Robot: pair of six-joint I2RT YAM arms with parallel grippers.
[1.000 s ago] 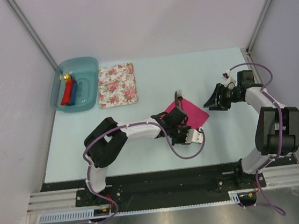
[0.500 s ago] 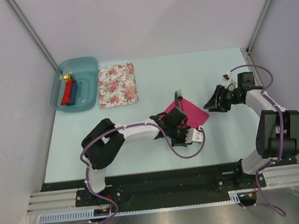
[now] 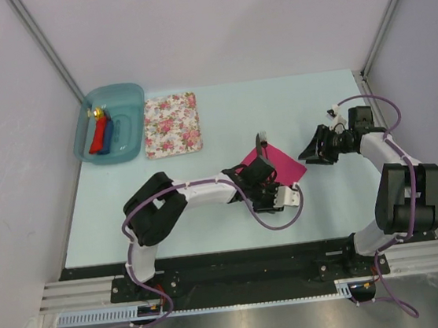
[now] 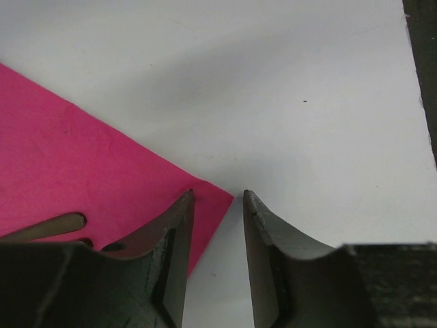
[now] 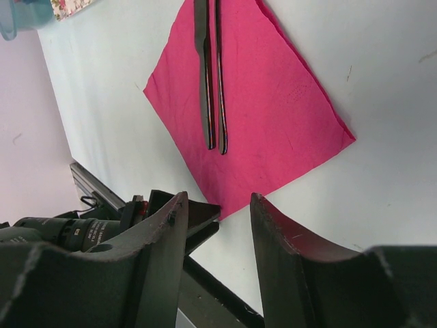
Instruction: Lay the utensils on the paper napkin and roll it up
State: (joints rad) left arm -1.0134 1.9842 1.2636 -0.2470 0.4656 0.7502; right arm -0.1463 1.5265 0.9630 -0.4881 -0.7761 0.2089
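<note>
Utensils lay on paper napkin; rolling pending.
Left gripper stood narrowly parted, empty, at its corner; right gripper hovered half-open, empty. Next move required pinching that corner.

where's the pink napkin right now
Top view: the pink napkin lies right of centre on the table, one corner between the fingertips of the left gripper.

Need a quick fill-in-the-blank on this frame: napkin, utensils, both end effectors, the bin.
1. On the paper napkin lie ____ utensils, side by side.
2. The left end effector stands open at one ____ of the napkin.
3. The right end effector is open and holds ____.
4. In the top view, the teal bin sits to the ____ of the floral cloth.
Missing words: two; corner; nothing; left.
</note>
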